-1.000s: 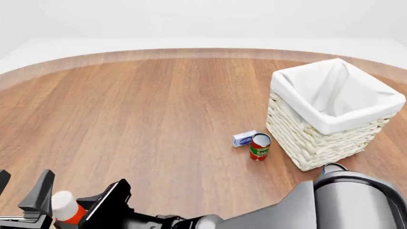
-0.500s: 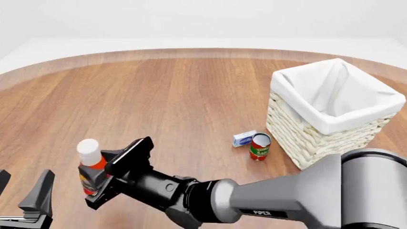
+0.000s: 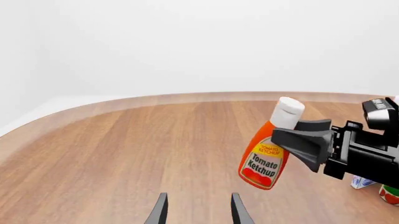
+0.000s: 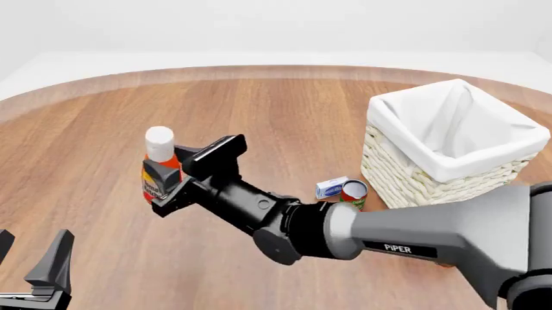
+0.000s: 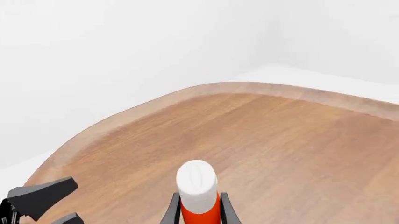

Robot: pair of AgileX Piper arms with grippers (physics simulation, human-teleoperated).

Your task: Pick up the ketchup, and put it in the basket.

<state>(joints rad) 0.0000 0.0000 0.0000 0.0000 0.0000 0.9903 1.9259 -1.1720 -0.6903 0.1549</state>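
Observation:
The ketchup (image 4: 159, 144), an orange-red squeeze bottle with a white cap, hangs above the left half of the table, held roughly upright. My right gripper (image 4: 180, 177) is shut on its body just below the cap. In the left wrist view the ketchup (image 3: 264, 161) tilts, its label showing, in the right gripper (image 3: 298, 140). The right wrist view shows the ketchup's cap (image 5: 197, 183) between the fingers (image 5: 174, 211). The basket (image 4: 435, 187), cream wicker with a white liner, stands at the right. My left gripper (image 4: 30, 263) sits open and empty at the near left corner.
A short tomato sauce can (image 4: 352, 197) and a small white-and-blue box (image 4: 331, 187) stand just left of the basket. The right arm's long grey body (image 4: 414, 242) stretches across the near right of the table. The table's curved far edge (image 4: 258, 70) runs behind.
The right gripper has carried the ketchup up off the near left of the table, farther forward and to the right. The left gripper has not moved.

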